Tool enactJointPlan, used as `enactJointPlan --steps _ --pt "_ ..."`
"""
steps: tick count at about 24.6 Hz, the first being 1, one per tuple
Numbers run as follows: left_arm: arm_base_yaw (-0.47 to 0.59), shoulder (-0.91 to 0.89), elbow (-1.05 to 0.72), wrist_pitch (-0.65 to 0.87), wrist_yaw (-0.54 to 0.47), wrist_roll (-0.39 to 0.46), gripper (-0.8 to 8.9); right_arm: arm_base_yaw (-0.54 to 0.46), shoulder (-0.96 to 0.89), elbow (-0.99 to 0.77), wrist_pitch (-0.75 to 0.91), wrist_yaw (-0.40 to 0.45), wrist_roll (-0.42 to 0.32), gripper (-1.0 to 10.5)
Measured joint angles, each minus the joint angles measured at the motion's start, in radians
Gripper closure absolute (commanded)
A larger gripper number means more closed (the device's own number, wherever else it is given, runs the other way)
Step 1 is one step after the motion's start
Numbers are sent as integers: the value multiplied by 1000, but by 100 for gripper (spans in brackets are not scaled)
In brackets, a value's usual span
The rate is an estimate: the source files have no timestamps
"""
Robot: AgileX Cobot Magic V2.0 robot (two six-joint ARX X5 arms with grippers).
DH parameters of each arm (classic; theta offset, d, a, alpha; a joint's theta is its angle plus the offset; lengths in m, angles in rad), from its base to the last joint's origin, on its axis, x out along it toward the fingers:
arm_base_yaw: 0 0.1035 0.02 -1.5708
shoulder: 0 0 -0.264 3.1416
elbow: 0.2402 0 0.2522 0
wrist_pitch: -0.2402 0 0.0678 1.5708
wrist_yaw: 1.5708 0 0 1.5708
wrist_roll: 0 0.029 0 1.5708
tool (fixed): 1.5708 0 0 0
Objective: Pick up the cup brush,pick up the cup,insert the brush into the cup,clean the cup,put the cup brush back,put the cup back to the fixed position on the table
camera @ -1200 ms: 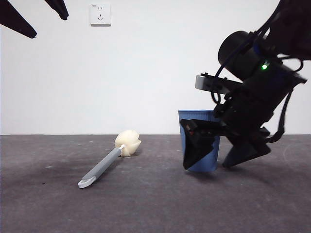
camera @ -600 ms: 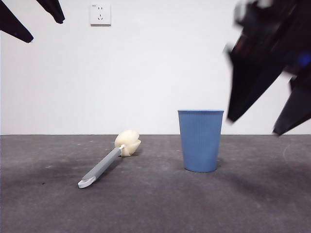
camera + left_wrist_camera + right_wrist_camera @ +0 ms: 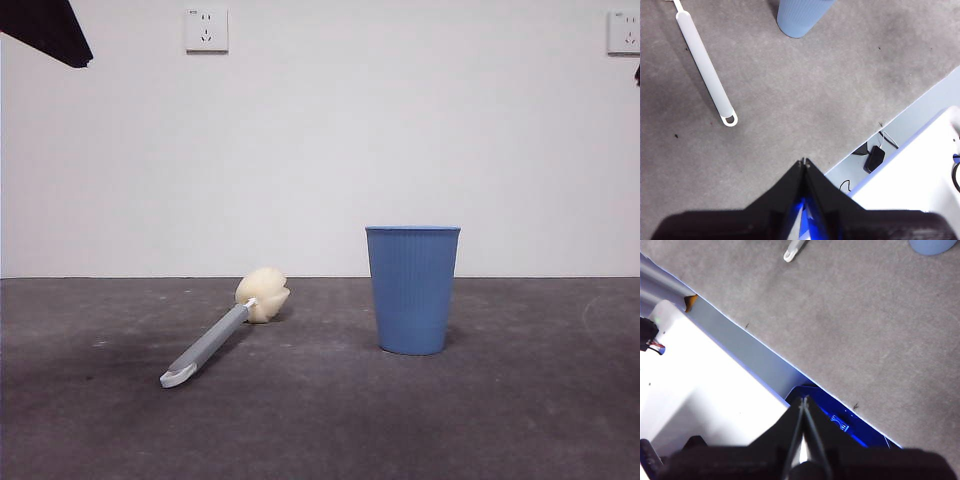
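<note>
White wall w/ a socket (image 3: 206,29) backs the front view. On the table (image 3: 520,420) the cup (image 3: 412,289) stands upright, well apart from the cup brush (image 3: 228,326), which lies flat, sponge head toward the wall. Neither is held.

Left wrist view: left gripper (image 3: 804,162) is high, jaws pressed together, holding nothing; brush handle and cup base are well away.

Right wrist view: right gripper (image 3: 803,399) also closed and empty, near the table edge.

Both items look set down, so the task seems about done; arms should just stay clear and not nudge the cup.
</note>
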Motion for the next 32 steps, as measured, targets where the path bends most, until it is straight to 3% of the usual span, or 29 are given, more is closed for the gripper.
enactJointPlan --steps 10,12,14,18,21,27,32 --pt "0 0 0 31 -12 17 816 0 -14 0 0 2 11 946" --pt "13 -29 0 64 -114 68 816 0 -14 0 0 2 11 946" --pt "73 -106 -11 223 -215 127 816 0 -14 0 0 2 11 946" --pt "272 -323 -189 663 -196 213 816 0 -14 0 0 2 11 946" --pt "410 -478 -368 851 -225 229 816 0 -14 0 0 2 11 946" --pt "527 -662 -640 857 -230 232 816 0 -14 0 0 2 11 946" --pt "550 -774 -813 854 -230 206 816 0 -14 0 0 2 11 946"
